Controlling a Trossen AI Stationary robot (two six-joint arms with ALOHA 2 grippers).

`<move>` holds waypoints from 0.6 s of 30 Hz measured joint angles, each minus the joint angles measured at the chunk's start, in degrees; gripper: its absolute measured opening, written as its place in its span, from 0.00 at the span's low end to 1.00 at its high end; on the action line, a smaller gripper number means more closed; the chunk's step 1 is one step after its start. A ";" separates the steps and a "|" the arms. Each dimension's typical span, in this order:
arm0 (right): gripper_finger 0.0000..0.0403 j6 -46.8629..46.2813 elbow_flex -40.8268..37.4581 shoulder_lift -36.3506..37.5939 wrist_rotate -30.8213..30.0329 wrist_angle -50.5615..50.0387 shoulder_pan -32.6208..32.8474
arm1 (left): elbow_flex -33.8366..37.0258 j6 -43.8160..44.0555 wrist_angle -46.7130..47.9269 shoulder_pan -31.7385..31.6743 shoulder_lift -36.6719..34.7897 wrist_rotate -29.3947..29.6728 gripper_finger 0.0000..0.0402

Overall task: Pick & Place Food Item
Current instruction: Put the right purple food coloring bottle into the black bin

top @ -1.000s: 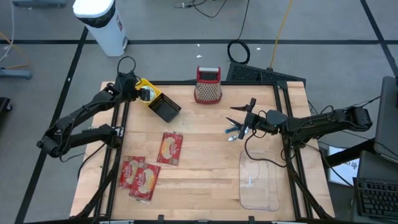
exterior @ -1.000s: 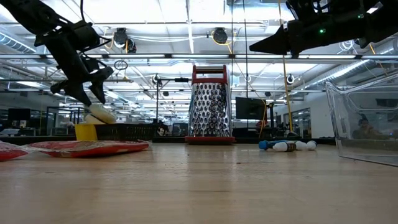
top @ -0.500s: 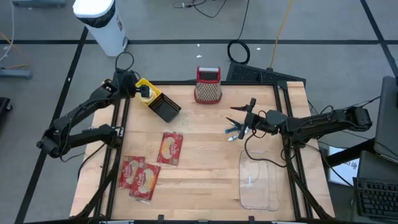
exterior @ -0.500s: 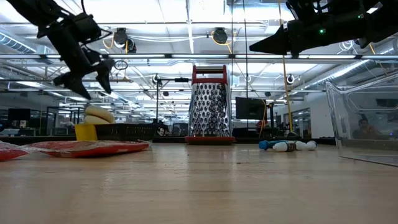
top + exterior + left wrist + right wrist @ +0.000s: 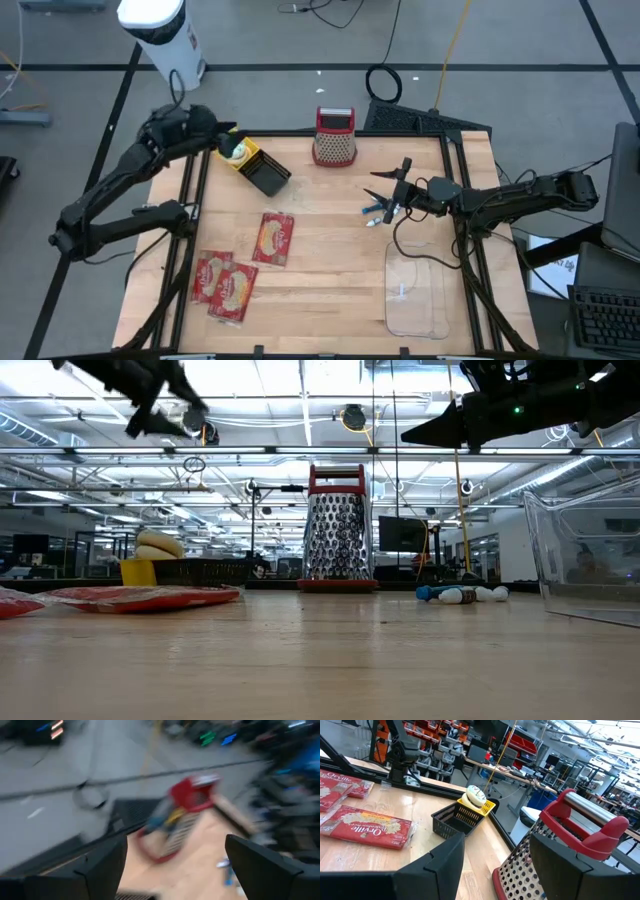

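Wooden table (image 5: 330, 280), high view: bun (image 5: 236, 151) sits in the basket (image 5: 262, 170) near the far left corner. Left gripper (image 5: 222, 133) hangs at that far edge, fingers spread, empty. Right gripper (image 5: 385, 186) waits mid-table, fingers parted, empty.

Low view: bun (image 5: 158, 545) rests on the basket rim; left gripper (image 5: 165, 405) well above it.

Right wrist view: bun (image 5: 474, 796) looks soft, light, crushable. Best taken gently across its sides.
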State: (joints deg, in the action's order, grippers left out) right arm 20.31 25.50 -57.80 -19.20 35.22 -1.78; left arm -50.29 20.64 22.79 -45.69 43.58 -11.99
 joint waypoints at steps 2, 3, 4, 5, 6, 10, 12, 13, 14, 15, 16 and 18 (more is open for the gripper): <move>0.53 -0.04 0.00 0.00 0.00 0.00 0.00 | 0.13 -0.70 -2.09 3.15 -1.54 -0.48 0.84; 0.53 -0.06 0.00 0.00 0.00 0.00 0.00 | 0.14 -1.13 -3.08 4.91 -1.99 -0.50 0.84; 0.53 -0.15 0.00 0.00 0.00 0.00 0.00 | 0.14 -1.47 -3.91 6.79 -2.33 -0.49 0.84; 0.53 -0.56 0.00 0.00 0.02 -0.04 0.00 | 0.16 -1.90 -4.53 8.63 -2.51 -0.51 0.85; 0.53 -1.24 0.00 0.00 0.02 -0.14 0.00 | 0.18 -2.49 -5.18 10.54 -2.57 -0.54 0.85; 0.53 -3.03 0.00 0.00 0.02 -2.27 0.00 | 0.18 -4.70 -6.86 17.94 -1.96 0.72 0.85; 0.53 -4.05 0.42 0.02 0.02 -5.50 0.00 | 0.20 -5.85 -6.87 21.66 -0.59 2.87 0.85; 0.53 -5.22 1.42 0.02 -0.02 -9.36 -0.11 | 0.20 -6.37 -6.87 23.50 0.34 4.16 0.85; 0.53 -7.07 2.88 -0.02 0.02 -14.32 -0.42 | 0.20 -6.91 -6.96 25.18 1.23 5.73 0.85; 0.53 -9.70 4.55 -0.02 0.08 -19.90 -0.83 | 0.27 -7.55 -7.28 26.74 2.15 7.62 0.85; 0.53 -12.39 6.22 -0.06 0.17 -25.35 -1.34 | 0.36 -8.17 -7.81 28.07 3.14 9.50 0.85; 0.53 -16.55 8.93 -0.85 0.09 -35.59 -2.49 | 0.36 -9.71 -10.86 30.32 5.42 12.17 0.85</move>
State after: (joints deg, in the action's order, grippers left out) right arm 3.76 34.43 -58.65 -19.11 -0.37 -4.27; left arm -49.93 10.92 11.93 -15.36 49.00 0.18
